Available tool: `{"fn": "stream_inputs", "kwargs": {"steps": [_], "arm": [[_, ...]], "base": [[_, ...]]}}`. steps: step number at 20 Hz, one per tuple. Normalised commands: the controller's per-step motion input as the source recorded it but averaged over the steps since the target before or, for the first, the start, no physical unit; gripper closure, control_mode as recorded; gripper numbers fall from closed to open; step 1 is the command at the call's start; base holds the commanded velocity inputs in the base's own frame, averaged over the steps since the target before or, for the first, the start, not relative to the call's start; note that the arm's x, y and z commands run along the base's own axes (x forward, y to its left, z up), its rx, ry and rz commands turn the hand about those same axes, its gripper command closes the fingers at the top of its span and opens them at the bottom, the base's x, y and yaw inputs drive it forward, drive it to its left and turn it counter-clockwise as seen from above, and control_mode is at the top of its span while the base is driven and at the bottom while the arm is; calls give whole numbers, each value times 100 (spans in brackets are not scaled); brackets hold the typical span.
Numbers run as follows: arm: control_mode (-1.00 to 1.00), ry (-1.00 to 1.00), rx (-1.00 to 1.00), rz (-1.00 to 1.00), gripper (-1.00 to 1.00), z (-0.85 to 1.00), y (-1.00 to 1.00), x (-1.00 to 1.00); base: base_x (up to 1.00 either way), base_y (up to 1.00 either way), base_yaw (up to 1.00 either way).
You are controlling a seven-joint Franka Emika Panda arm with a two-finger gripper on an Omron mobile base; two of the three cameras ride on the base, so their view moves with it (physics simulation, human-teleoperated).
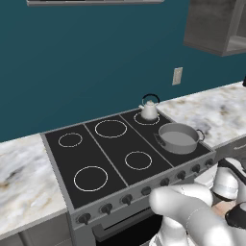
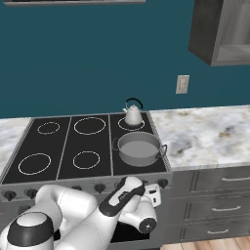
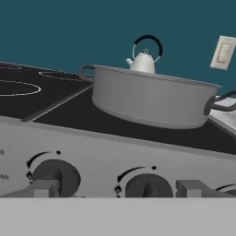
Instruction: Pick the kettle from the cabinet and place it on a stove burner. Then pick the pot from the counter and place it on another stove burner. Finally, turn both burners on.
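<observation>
The wide grey metal pot point(image 2: 139, 148) sits on the black glass cooktop point(image 2: 73, 146), on its front right ring, with the small white-silver kettle point(image 2: 133, 114) just behind on the rear right ring. Below the pot, the fingers point(image 3: 115, 189) stand wide apart before the dark knobs point(image 3: 56, 175). The marble surface point(image 2: 205, 134) lies right of the cooktop.

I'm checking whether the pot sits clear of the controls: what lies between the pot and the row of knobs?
Only bare black cooktop glass and the grey front panel separate the pot from the knobs, as the hand view shows.
</observation>
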Motion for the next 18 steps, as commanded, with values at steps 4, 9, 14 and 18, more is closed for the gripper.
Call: {"fn": "stream_inputs", "kwargs": {"steps": [4, 9, 14, 18], "arm": [[-100, 0, 3, 0, -100, -4, -1, 7], [-100, 0, 2, 0, -100, -4, -4, 8], [-100, 0, 3, 0, -100, -5, -8, 8], [-100, 0, 3, 0, -100, -12, -18, 4]], "base": [[0, 0, 0], [0, 0, 0], [0, 0, 0], [0, 0, 0]]}}
